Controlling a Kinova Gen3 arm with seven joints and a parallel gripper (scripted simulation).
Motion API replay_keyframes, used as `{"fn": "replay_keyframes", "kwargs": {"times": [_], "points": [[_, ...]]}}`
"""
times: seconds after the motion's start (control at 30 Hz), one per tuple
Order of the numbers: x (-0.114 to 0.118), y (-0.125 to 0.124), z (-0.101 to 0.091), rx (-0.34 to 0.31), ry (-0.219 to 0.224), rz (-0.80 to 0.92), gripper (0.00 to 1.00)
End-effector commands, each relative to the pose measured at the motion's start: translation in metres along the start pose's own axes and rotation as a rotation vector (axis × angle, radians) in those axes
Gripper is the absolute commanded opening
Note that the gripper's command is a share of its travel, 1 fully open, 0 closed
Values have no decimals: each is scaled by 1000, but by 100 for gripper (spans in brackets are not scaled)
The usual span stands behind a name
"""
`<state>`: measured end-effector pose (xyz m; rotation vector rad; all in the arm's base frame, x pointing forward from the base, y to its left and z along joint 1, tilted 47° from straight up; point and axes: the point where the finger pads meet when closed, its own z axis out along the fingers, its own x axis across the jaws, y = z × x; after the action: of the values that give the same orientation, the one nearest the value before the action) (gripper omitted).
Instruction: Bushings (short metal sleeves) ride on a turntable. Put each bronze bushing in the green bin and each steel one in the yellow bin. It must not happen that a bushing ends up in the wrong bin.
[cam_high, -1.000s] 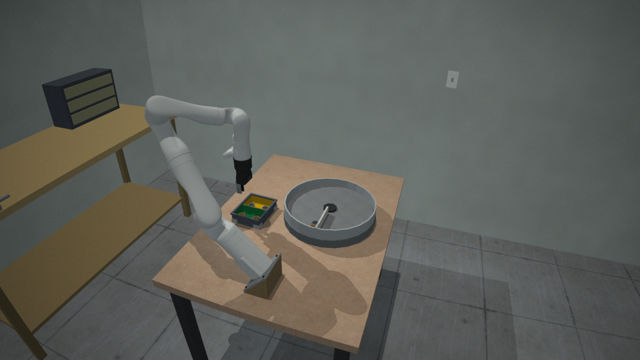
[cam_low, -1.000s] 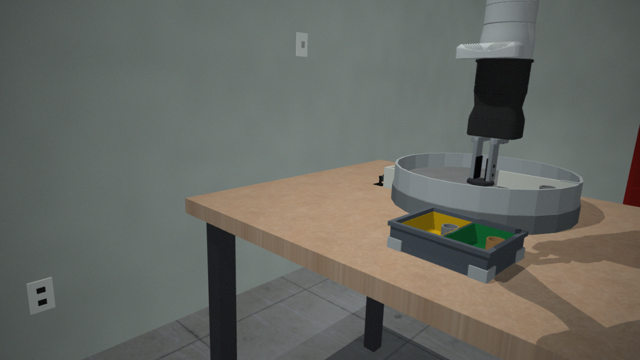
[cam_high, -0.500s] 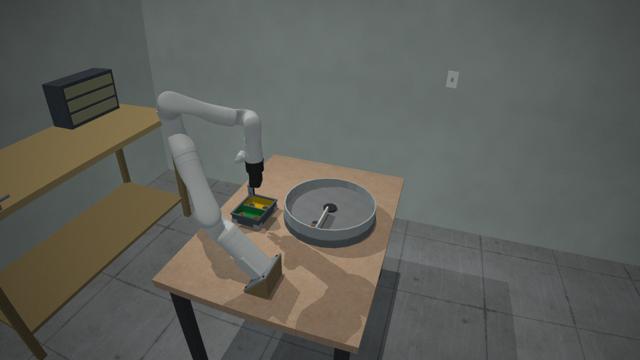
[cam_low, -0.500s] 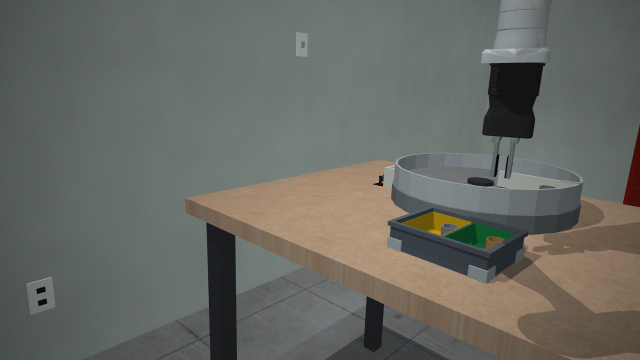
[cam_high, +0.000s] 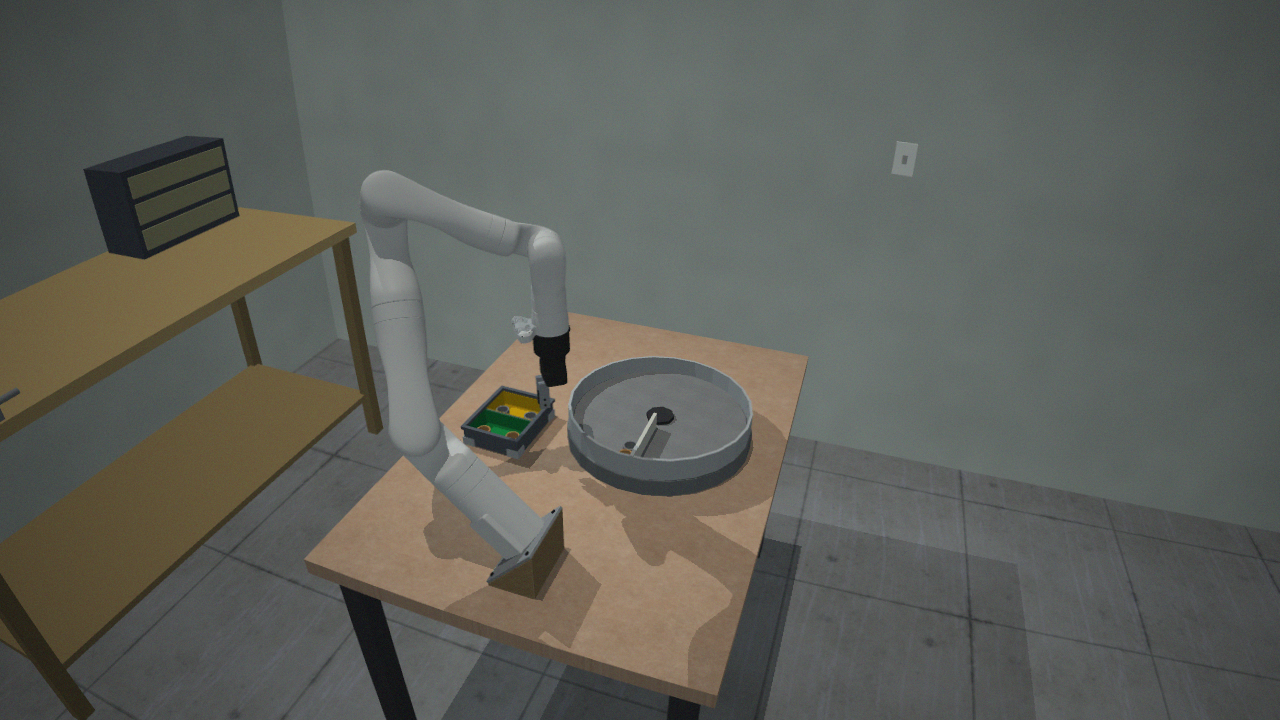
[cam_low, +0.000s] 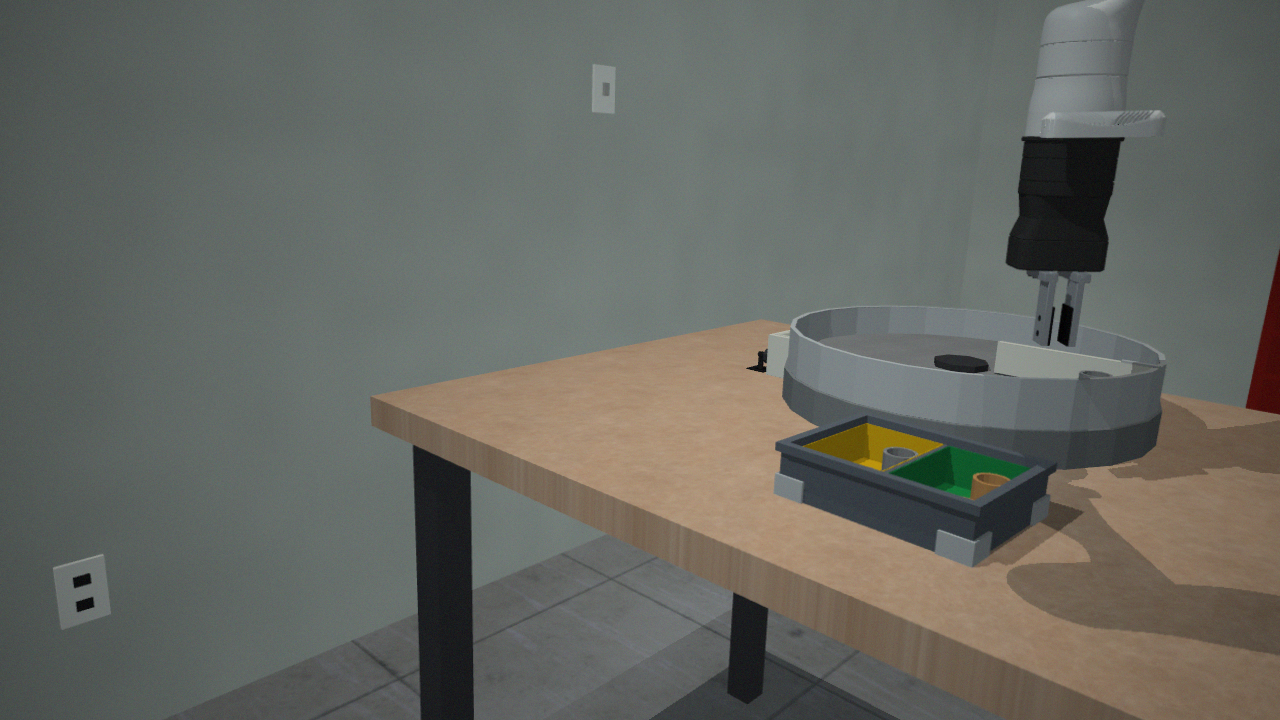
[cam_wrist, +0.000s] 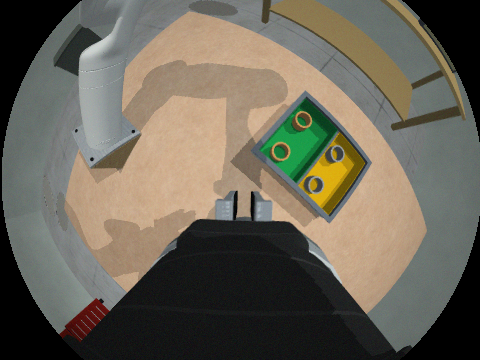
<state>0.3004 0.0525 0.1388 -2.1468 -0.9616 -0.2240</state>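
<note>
Heading for pickup, likely | hand (cam_high: 544, 404) (cam_low: 1057, 343) (cam_wrist: 244, 201) part-open, gap unfilled | grey steel bushing (cam_high: 629, 444) (cam_low: 1093, 375) inside grey round turntable (cam_high: 662, 475) (cam_low: 895, 390), beside white bar (cam_high: 644, 435) (cam_low: 1060, 360), over the wall, baseward of hand

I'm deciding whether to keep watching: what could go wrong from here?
A bronze bushing and a steel one sit close together by the white divider, so the tool might nudge the wrong one. The divider could also obstruct a finger.
</note>
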Motion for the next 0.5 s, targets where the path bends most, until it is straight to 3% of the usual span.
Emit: {"fn": "replay_keyframes", "kwargs": {"times": [0.0,0.17,0.33,0.47], "points": [[-8,8,2,18,18,2,40],[-48,51,7,16,20,-216,40],[-48,51,7,16,20,-216,40],[-79,84,11,14,21,-391,40]]}}
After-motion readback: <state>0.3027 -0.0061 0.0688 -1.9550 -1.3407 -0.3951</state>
